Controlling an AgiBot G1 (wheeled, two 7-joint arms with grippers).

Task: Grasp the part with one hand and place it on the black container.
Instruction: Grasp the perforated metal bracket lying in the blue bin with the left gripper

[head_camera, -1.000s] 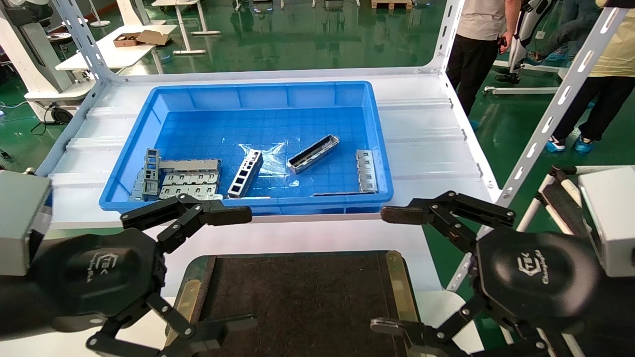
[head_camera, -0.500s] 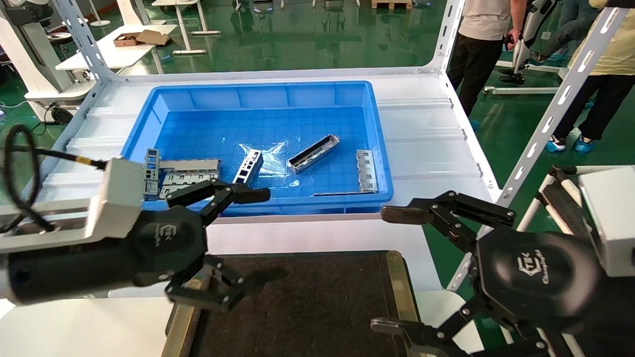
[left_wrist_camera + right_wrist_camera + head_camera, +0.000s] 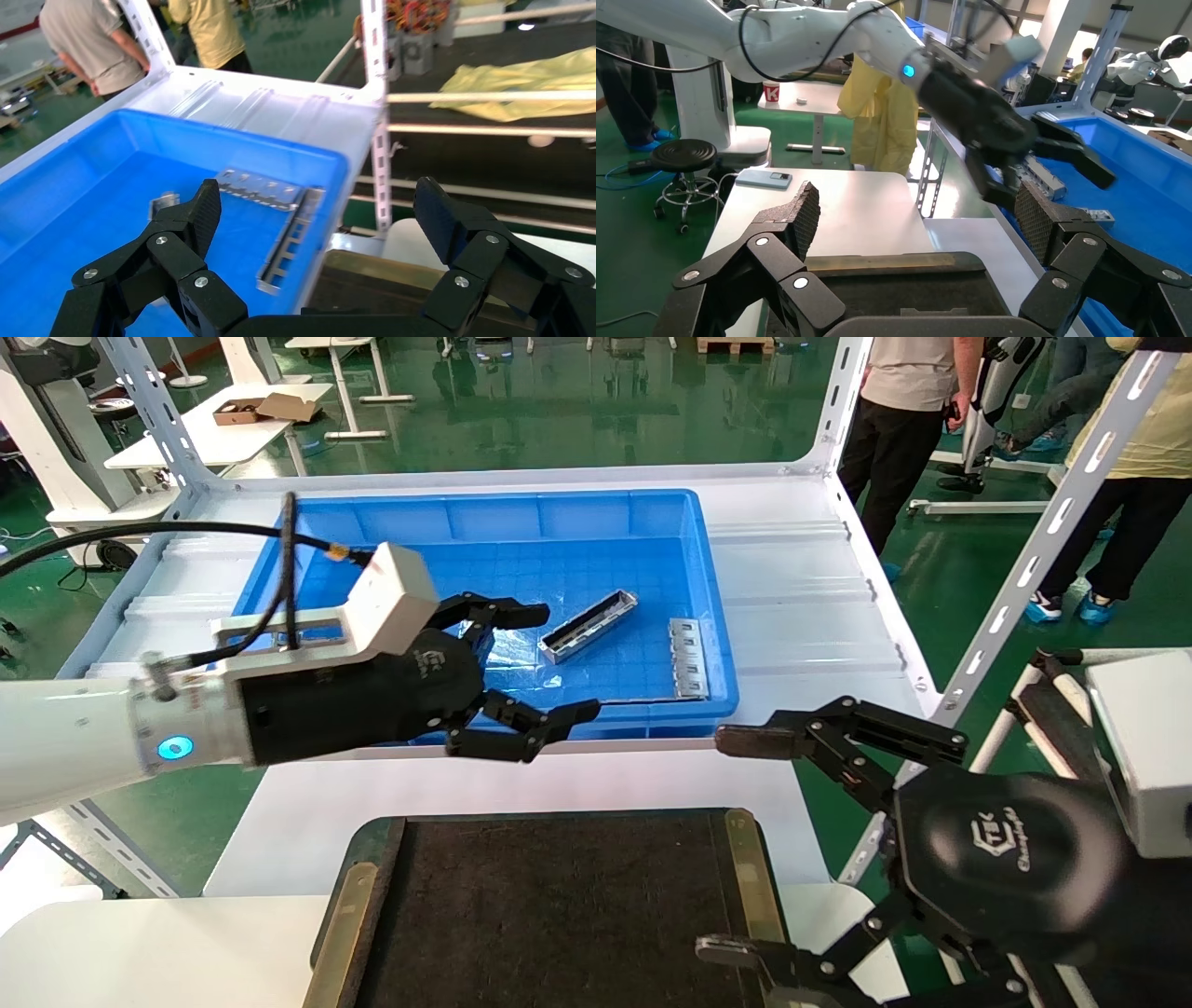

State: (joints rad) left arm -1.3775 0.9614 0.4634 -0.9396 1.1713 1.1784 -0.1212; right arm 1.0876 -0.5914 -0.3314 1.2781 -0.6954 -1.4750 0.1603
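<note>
The part, a long grey open channel, lies at a slant on the floor of the blue bin, right of centre. My left gripper is open and empty over the bin's front part, just left of the part and apart from it; it also shows in the left wrist view. The black container, with brass strips along its sides, lies empty at the near edge; it also shows in the right wrist view. My right gripper is open and empty beside the container's right edge, and shows in its own wrist view.
A flat grey plate with tabs lies in the bin's front right corner, with a thin ladder-like strip along the front wall. My left arm hides the bin's other parts. White shelf posts stand at the right. People stand behind the shelf.
My left arm has swung forward from the near left, beside the black container, across the bin's front edge toward the part, its fingers staying open. The right arm has not moved.
</note>
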